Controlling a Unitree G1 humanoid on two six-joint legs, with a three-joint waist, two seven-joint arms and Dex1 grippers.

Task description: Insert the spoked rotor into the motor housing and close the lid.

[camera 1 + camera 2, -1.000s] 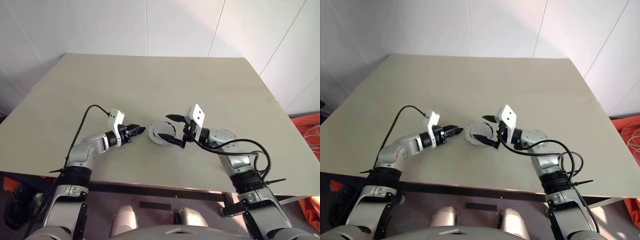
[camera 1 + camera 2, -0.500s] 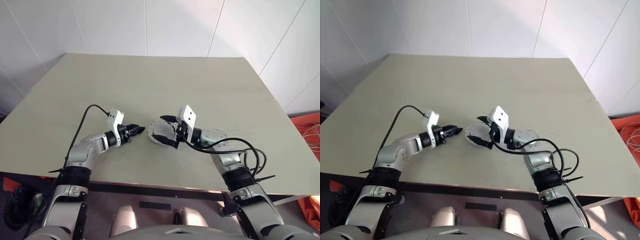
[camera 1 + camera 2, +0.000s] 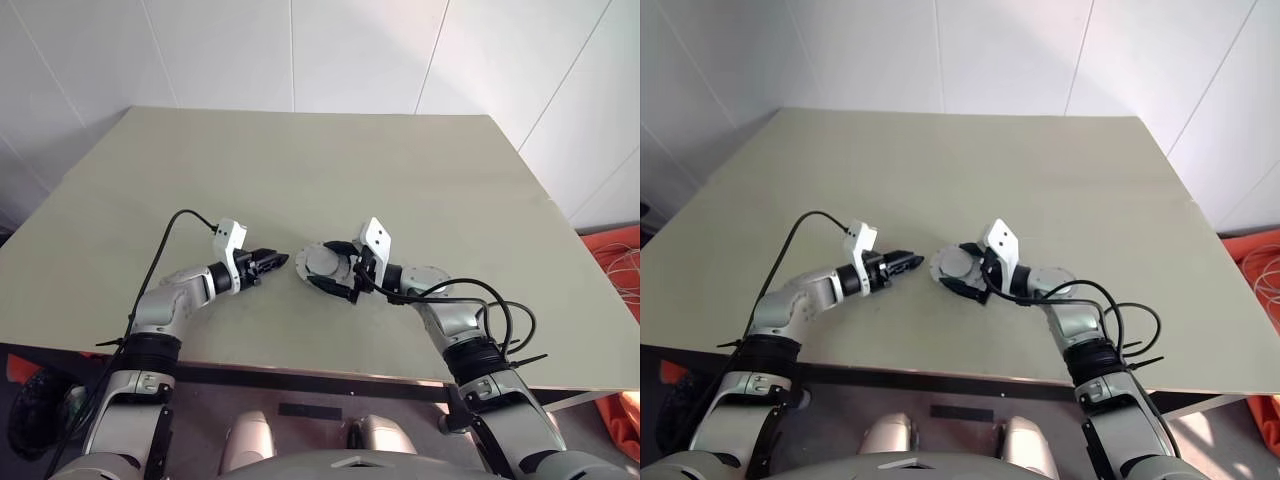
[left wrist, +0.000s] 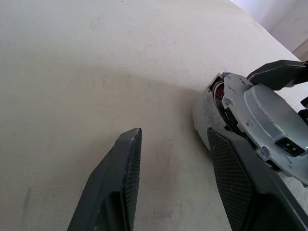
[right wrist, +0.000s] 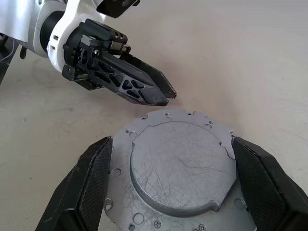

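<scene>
The lid [image 5: 175, 166] lies pale face up on the motor housing [image 4: 219, 91], whose copper-red windings peek out under its rim. This stack rests on the table near the front middle. My right gripper [image 3: 328, 266] is open and low, one finger [image 5: 91, 185] on each side of the stack. I cannot tell whether the fingers touch it. My left gripper [image 3: 282, 261] points at the stack from the left, a short gap away. It is open with nothing between its fingers [image 4: 118, 183]. The spoked rotor is hidden.
The beige table [image 3: 320, 160] stretches far behind the stack, and its front edge runs close below both arms. Orange material [image 3: 622, 262] lies on the floor past the table's right edge. Black cables loop off both wrists.
My right gripper has sunk and slid left, so its open fingers now flank the stack at table level. The left gripper has kept still.
</scene>
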